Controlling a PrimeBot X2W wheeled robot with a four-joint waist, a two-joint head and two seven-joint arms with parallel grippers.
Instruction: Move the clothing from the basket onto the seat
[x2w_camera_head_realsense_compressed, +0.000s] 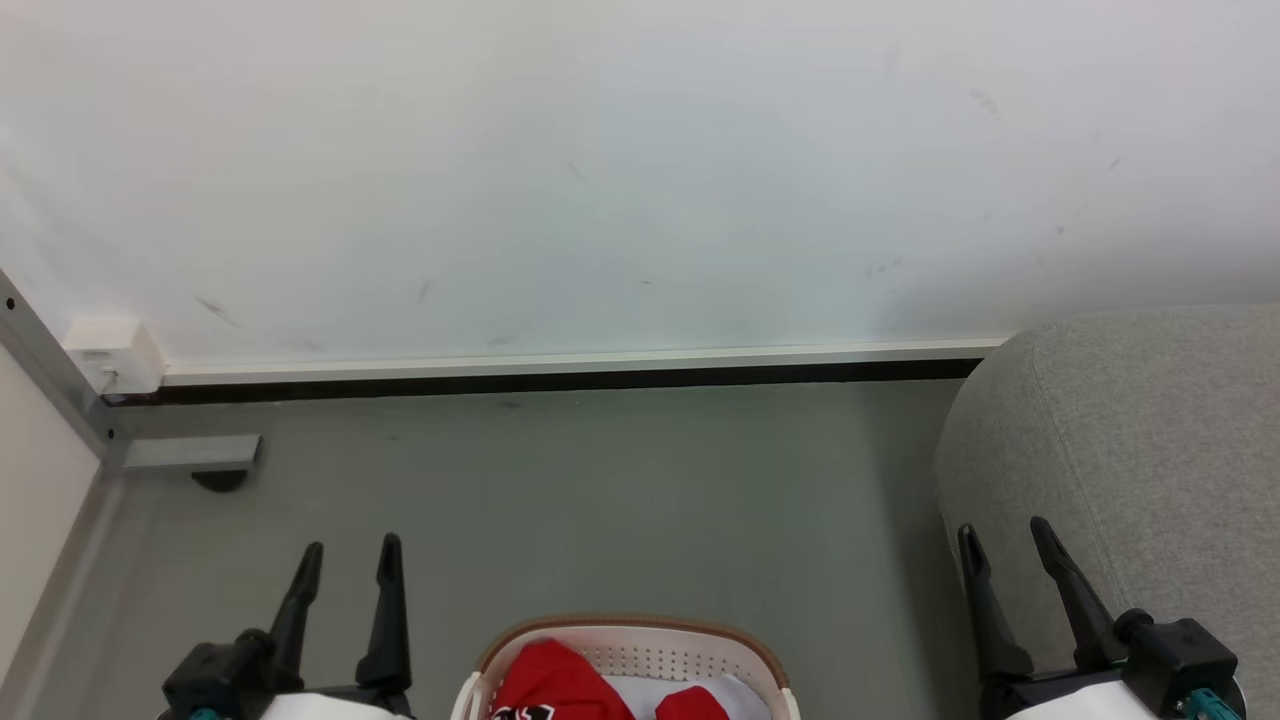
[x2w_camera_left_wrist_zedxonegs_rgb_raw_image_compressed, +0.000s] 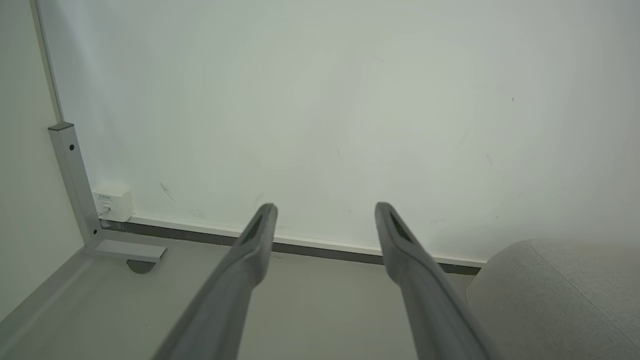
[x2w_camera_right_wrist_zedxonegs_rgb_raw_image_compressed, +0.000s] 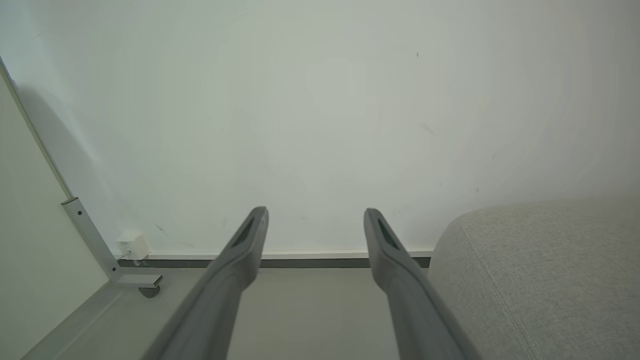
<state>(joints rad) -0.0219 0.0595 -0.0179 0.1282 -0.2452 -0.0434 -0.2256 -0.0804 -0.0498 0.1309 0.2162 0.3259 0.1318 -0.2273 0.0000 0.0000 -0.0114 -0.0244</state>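
The white basket (x2w_camera_head_realsense_compressed: 640, 635) with its brown rim sits on the floor at the bottom middle of the head view, partly cut off. Inside it lies red clothing (x2w_camera_head_realsense_compressed: 555, 680), one piece with black-and-white print, on a white liner. The light grey seat (x2w_camera_head_realsense_compressed: 1150, 450) fills the right side, and its rounded end shows in the left wrist view (x2w_camera_left_wrist_zedxonegs_rgb_raw_image_compressed: 560, 295) and the right wrist view (x2w_camera_right_wrist_zedxonegs_rgb_raw_image_compressed: 540, 270). My left gripper (x2w_camera_head_realsense_compressed: 347, 560) is open left of the basket, holding nothing (x2w_camera_left_wrist_zedxonegs_rgb_raw_image_compressed: 325, 210). My right gripper (x2w_camera_head_realsense_compressed: 1005, 535) is open in front of the seat's edge, also holding nothing (x2w_camera_right_wrist_zedxonegs_rgb_raw_image_compressed: 315, 214).
A white wall (x2w_camera_head_realsense_compressed: 600, 170) with a dark skirting strip runs across the back. A grey metal frame post and foot (x2w_camera_head_realsense_compressed: 190, 455) and a small white box (x2w_camera_head_realsense_compressed: 115, 355) stand in the left corner. Grey floor (x2w_camera_head_realsense_compressed: 620, 500) lies between basket and wall.
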